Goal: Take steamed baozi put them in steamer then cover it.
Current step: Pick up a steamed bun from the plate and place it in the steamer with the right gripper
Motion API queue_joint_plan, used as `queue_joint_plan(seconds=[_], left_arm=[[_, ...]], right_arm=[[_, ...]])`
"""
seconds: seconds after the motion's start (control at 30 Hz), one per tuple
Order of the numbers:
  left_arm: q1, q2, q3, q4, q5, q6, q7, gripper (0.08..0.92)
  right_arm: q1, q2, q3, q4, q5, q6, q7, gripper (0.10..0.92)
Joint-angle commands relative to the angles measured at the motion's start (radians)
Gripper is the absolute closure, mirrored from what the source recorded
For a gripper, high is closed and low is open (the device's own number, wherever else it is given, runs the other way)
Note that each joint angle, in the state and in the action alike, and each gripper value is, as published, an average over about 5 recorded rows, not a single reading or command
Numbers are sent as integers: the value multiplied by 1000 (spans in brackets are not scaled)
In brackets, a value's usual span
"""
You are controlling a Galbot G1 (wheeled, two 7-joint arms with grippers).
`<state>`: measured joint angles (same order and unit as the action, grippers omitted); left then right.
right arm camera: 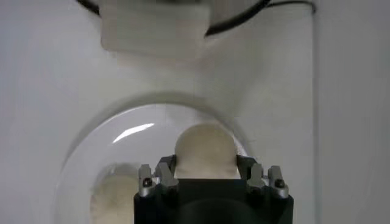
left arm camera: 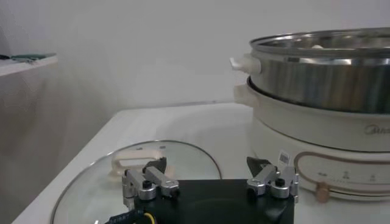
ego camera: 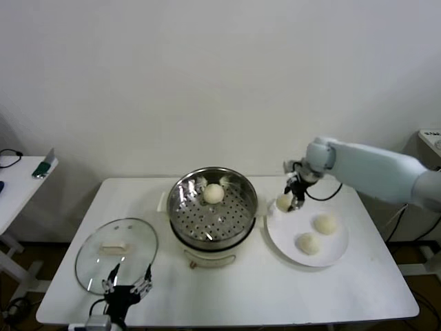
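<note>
On the white table [ego camera: 234, 289] the steamer [ego camera: 213, 210] stands at the middle, a shiny steel pot on a white base with its perforated tray showing and one bun [ego camera: 213, 194] lying toward the tray's twelve o'clock side. At the steamer's three o'clock, just beside it, sits a flat white plate [ego camera: 331, 256] with two buns resting on it: one [ego camera: 325, 223] near the plate's centre and another [ego camera: 307, 243] toward its six o'clock. The right gripper [ego camera: 292, 200] reaches in from the three o'clock side of the table and hangs at the plate's ten o'clock edge, its two fingers [right arm camera: 166, 170] closed against either side of a fourth bun [ego camera: 284, 202]; the right wrist view shows that bun [right arm camera: 206, 152] pinched between the fingertips above the plate [right arm camera: 122, 140], with another bun [right arm camera: 113, 204] partly visible beneath, and whether the held bun is clear of the plate cannot be told. The glass lid [ego camera: 117, 254] with its pale bar handle [ego camera: 116, 245] lies flat on the table at the steamer's eight o'clock, apart from the pot. The left gripper [ego camera: 126, 287] waits at the lid's six o'clock rim, fingers [left arm camera: 149, 182] spread wide and holding nothing, the lid [left arm camera: 183, 159] just ahead of them and the steamer [left arm camera: 317, 85] farther on.
</note>
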<state>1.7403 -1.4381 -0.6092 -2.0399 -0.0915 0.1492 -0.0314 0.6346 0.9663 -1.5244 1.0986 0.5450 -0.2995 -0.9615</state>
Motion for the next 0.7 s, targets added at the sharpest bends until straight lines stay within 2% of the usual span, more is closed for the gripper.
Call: queue_joint_plan(seconds=[0.03,0.2,0.33,0.7], left_arm=[[-1,-1,5,-7,2,1,0,177],[-2,-7,13,-11,11,-3,1,177],[4,-8,11,-17,11,-4,1,177],[8,-5,-1,-22,14,-10,2,177]], right_arm=[[377,57,-100,155,254,-45,-12,364],[339,158,-4,273,359,-148,82,364],[283,249,25,302,391,-188,123,364],[115,418,-7,205,328,-199,164,364]])
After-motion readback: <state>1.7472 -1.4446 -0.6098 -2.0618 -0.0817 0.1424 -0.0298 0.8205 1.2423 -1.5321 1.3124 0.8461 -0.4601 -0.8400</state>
